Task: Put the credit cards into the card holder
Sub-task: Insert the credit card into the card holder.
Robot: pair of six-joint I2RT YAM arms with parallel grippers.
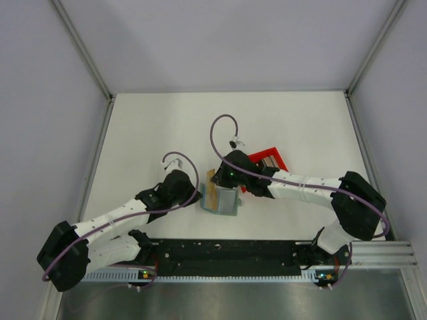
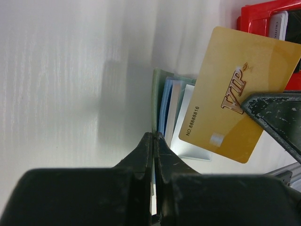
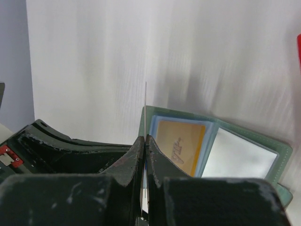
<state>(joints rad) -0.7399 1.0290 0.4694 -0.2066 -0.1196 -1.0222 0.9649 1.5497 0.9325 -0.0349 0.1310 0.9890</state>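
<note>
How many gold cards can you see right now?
2. One gold VIP card is pinched in the right tool by the open card holder; a second gold card sits in one of its pockets. More may be hidden in the red bin.

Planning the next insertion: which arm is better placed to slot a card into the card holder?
Right. The right gripper is shut on the gold VIP card at the open card holder; the left gripper is clamped on the holder's edge, steadying it.
</note>
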